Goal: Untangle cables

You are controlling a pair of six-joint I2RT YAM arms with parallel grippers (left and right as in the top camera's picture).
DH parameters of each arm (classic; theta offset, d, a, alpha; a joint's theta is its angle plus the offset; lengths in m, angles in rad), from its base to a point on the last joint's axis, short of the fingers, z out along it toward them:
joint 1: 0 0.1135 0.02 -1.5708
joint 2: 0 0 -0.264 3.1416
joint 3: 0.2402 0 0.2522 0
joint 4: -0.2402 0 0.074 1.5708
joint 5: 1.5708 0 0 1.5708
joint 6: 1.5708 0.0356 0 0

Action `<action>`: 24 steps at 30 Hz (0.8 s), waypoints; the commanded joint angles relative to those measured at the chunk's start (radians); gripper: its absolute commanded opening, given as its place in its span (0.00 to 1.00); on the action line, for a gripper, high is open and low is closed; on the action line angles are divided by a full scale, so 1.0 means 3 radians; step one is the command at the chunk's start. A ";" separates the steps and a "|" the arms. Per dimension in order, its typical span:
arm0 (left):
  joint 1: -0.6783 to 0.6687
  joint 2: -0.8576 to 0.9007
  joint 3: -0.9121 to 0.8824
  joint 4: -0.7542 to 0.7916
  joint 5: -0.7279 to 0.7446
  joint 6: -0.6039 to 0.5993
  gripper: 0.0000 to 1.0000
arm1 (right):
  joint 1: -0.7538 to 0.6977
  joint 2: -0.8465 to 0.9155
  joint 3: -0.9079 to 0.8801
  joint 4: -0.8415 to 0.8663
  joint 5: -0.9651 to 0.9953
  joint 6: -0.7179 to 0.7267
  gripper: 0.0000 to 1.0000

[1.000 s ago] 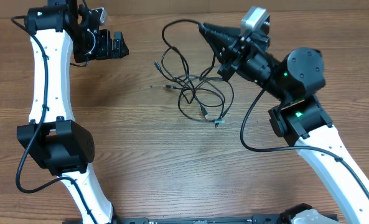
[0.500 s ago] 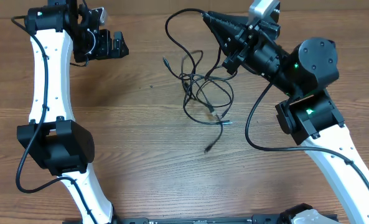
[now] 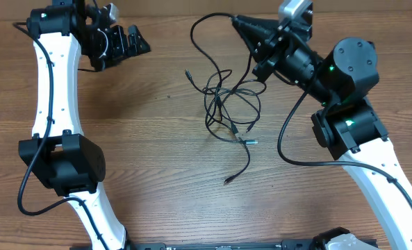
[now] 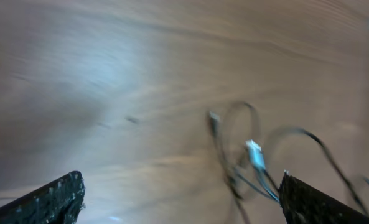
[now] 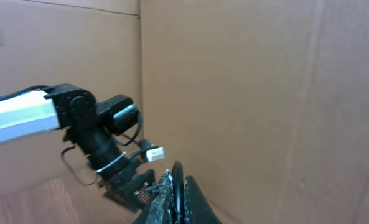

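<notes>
Table [image 3: 157, 160], wood-grain, carries everything; cardboard wall [image 5: 265, 93] stands behind it. Left arm [image 3: 53, 90], white w/ black joints, runs up one side; right arm [image 3: 358, 146] bends in from the other.

Left claw [image 3: 137, 43] points toward the right claw and is well apart from it. Its fingers are spread wide: the wrist view shows one tip in each bottom corner w/ nothing btwn them. It touches no cord.

Right claw [image 3: 237, 21] has its fingers pressed together, clamped on the cables [image 3: 218, 101]. One strand runs off its tip, arcs out toward the left claw, then drops into the tangle. Right wrist view shows the fingers [image 5: 190, 211] closed; the cord itself can't be made out there.

Main tangle lies on the table near the right claw's tip, on the arm-base side. It's btwn the two claws but much nearer the right one. Several loops overlap approx in its middle.

Silver-tipped plug [image 3: 249, 142] sits at the tangle's edge farthest from the right claw. Past it, one loose end [image 3: 227, 181] trails farther out, alone on the table. Another plug end [image 3: 187, 71] sticks out on the left-claw side. Left wrist view is blurred; loops and a pale plug [image 4: 254, 154] show ahead of the left claw.
</notes>
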 commanded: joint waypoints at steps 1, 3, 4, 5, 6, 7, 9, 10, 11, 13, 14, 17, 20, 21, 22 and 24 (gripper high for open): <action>-0.0165 -0.0118 0.0050 -0.0125 0.0778 -0.0034 1.00 | -0.0081 -0.0004 0.0088 0.0020 0.0090 -0.0014 0.04; -0.0286 -0.0118 0.0050 -0.0184 0.0893 0.0065 1.00 | -0.0121 0.0008 0.0086 0.0019 0.0093 0.0004 0.04; -0.0359 -0.0118 0.0050 -0.0207 0.0917 0.0099 1.00 | -0.0135 0.0009 0.0086 0.0019 0.0092 0.0005 0.04; -0.0436 -0.0118 0.0050 -0.0224 0.0917 0.0099 1.00 | -0.0144 0.0014 0.0086 0.0019 0.0093 0.0005 0.04; -0.0509 -0.0117 0.0050 -0.0230 0.0917 0.0095 0.99 | -0.0153 0.0014 0.0086 0.0019 0.0093 0.0005 0.04; -0.0594 -0.0118 0.0050 -0.0228 0.0926 0.0094 1.00 | -0.0159 0.0014 0.0086 0.0019 0.0097 0.0005 0.04; -0.0731 -0.0118 0.0050 -0.0198 0.0993 0.0093 1.00 | -0.0167 0.0014 0.0086 0.0018 0.0172 0.0017 0.04; -0.0809 -0.0118 0.0050 -0.0167 0.1080 0.0074 1.00 | -0.0177 0.0014 0.0086 0.0019 0.0211 0.0017 0.04; -0.0876 -0.0118 0.0050 -0.0126 0.1177 0.0052 1.00 | -0.0192 0.0014 0.0086 0.0019 0.0239 0.0019 0.04; -0.0963 -0.0118 0.0050 -0.0052 0.1330 -0.0024 1.00 | -0.0224 0.0014 0.0086 0.0019 0.0251 0.0093 0.04; -0.0997 -0.0118 0.0050 -0.0014 0.1386 -0.0080 1.00 | -0.0240 0.0014 0.0086 0.0019 0.0251 0.0139 0.04; -0.1114 -0.0118 0.0050 0.0127 0.1448 -0.0306 1.00 | -0.0271 0.0014 0.0086 0.0019 0.0251 0.0209 0.04; -0.1225 -0.0118 0.0050 0.0186 0.1446 -0.0361 1.00 | -0.0275 0.0014 0.0086 0.0020 0.0251 0.0217 0.04; -0.1249 -0.0118 0.0050 0.0193 0.1441 -0.0361 1.00 | -0.0275 0.0014 0.0086 0.0020 0.0252 0.0219 0.04; -0.1277 -0.0118 0.0050 0.0202 0.1443 -0.0374 1.00 | -0.0273 0.0014 0.0086 0.0020 0.0251 0.0220 0.04; -0.1324 -0.0118 0.0050 0.0239 0.1439 -0.0437 1.00 | -0.0277 0.0014 0.0086 0.0033 0.0258 0.0276 0.04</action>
